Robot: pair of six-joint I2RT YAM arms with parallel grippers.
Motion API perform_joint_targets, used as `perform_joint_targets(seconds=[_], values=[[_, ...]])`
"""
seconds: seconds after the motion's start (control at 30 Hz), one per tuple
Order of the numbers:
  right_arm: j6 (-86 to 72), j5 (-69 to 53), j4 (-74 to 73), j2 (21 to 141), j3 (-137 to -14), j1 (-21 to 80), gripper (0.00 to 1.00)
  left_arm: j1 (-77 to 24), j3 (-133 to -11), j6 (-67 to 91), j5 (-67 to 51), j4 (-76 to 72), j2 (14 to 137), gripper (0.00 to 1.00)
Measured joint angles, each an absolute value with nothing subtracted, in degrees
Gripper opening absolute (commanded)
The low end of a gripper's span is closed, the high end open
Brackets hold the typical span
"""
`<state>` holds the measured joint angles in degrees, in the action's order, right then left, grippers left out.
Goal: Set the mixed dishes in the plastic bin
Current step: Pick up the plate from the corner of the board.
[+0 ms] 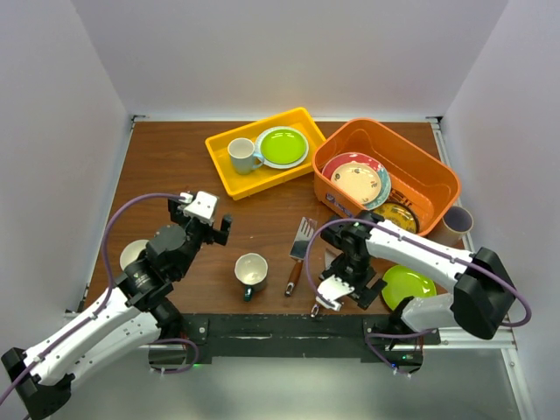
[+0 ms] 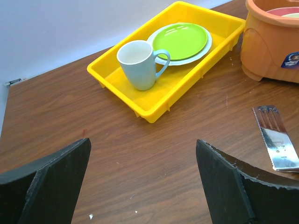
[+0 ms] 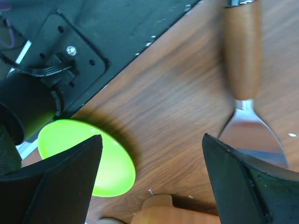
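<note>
On the table, one teal mug (image 1: 251,271), two lime plates (image 1: 282,146) (image 1: 408,284), left hand (image 2: 142,154) and right hand (image 3: 152,144) spread, empty

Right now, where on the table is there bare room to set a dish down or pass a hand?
The table is bare at the far left, beside the tray. A second bare patch lies between the tray, the teal mug and the spatula. The near right is crowded: the right gripper, spatula and lime plate sit before the bin.
</note>
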<state>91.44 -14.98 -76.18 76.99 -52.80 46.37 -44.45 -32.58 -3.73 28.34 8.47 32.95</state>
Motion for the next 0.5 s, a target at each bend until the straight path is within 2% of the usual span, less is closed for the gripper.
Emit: perform_joint_targets(seconds=[0.5], values=[[93.21,-5.87,-75.33,77.54,-44.64,48.75,0.77,-43.86,-32.23,-3.81,28.32,8.38,32.91,1.0]])
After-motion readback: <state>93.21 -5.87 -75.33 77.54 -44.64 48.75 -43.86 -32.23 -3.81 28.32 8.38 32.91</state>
